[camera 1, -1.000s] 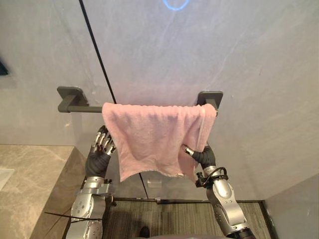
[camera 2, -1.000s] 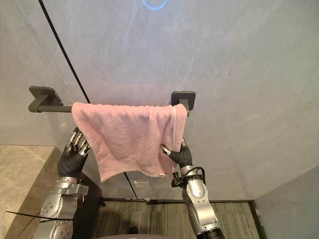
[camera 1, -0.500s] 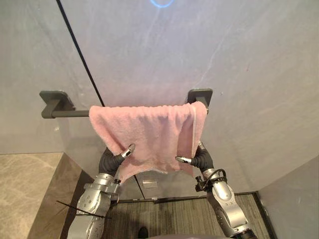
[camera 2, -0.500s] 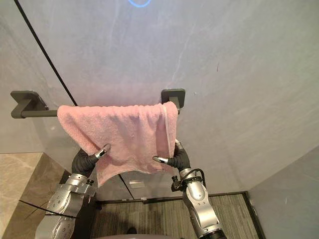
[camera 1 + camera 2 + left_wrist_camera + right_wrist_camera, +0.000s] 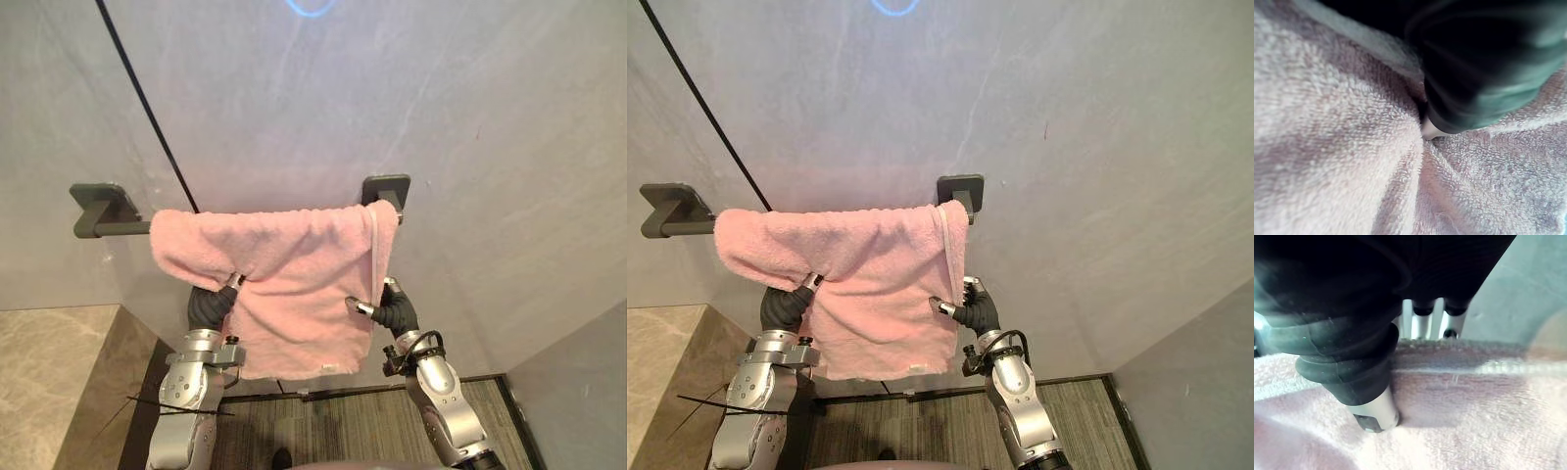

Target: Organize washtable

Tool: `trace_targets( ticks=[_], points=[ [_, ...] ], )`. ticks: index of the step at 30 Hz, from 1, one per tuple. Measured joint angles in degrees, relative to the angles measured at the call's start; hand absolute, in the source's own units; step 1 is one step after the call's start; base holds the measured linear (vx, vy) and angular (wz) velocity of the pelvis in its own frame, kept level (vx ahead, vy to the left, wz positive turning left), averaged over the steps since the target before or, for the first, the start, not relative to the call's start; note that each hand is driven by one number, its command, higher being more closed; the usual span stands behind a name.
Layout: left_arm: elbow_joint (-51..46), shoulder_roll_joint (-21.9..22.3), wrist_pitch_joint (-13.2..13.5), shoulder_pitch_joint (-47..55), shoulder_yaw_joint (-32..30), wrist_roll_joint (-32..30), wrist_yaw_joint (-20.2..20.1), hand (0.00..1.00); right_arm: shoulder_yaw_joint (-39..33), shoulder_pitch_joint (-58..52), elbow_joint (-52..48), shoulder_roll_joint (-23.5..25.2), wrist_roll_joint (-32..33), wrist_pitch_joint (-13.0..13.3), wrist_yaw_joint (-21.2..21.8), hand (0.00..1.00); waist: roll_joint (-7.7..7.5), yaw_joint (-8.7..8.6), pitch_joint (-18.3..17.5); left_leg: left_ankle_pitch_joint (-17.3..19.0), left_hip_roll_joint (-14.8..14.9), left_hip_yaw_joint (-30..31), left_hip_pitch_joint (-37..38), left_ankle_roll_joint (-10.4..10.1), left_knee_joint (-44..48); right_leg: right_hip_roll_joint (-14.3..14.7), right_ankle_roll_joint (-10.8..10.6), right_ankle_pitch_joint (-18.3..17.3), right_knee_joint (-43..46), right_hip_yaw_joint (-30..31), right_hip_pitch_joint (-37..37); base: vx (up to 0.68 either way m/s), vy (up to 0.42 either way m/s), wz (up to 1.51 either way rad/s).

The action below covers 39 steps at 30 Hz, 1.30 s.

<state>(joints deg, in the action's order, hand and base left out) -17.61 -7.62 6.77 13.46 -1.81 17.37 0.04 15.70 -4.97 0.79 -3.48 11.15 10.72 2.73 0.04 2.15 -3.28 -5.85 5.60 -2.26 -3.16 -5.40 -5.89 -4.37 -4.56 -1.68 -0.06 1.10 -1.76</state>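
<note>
Pink towel [image 5: 294,284] drapes a dark rail [image 5: 108,220] on grey wall [image 5: 470,117].

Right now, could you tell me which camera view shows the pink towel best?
The left eye view: it takes in the whole pink towel, draped over the dark bar, down to its lower edge. The right eye view shows nearly the same. The wrist views show its cloth from very close.

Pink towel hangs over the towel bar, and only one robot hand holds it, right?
No, both hold it. The left eye view shows the left robot hand and the right robot hand each pinching the pink towel, which hangs over the towel bar.
</note>
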Motion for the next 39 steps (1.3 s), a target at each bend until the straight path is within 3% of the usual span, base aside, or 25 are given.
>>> trace_targets(
  ticks=[10,11,32,39],
  points=[
    [-1.1,3.1,0.1,0.9,-3.5,-0.2,1.4,1.0,4.3,0.7,0.0,1.4,0.0,0.0,1.1,1.0,0.12,0.21,-0.4,0.0,0.0,0.6,0.1,0.0,0.0,0.0,0.0,0.0,0.0,-0.9,0.6,0.0,-0.003,0.03],
    [-1.1,3.2,0.1,0.9,-3.6,-0.2,1.4,0.0,4.4,0.7,0.0,1.4,0.0,0.0,1.1,0.0,0.12,0.2,-0.5,0.0,0.0,0.6,0.1,0.0,0.0,0.0,0.0,0.0,0.0,-0.9,0.6,0.0,0.0,0.0],
    [4.2,5.3,0.0,3.9,-5.5,-4.7,-0.2,0.0,0.7,-3.8,0.1,1.2,-0.5,-0.7,1.4,0.0,0.12,0.14,-0.4,0.0,0.0,0.6,0.2,0.0,0.0,0.0,-0.1,-0.1,0.0,-0.9,0.6,0.0,0.0,0.0],
    [13.1,5.6,-2.4,5.8,-5.7,-9.6,-3.5,0.0,-0.8,-8.7,5.3,0.7,-2.9,-2.5,3.9,0.0,0.08,0.2,-0.5,0.0,0.0,0.6,0.4,0.0,0.0,0.0,-0.1,-0.1,0.1,-0.9,0.7,0.0,0.0,0.0]
  ],
)
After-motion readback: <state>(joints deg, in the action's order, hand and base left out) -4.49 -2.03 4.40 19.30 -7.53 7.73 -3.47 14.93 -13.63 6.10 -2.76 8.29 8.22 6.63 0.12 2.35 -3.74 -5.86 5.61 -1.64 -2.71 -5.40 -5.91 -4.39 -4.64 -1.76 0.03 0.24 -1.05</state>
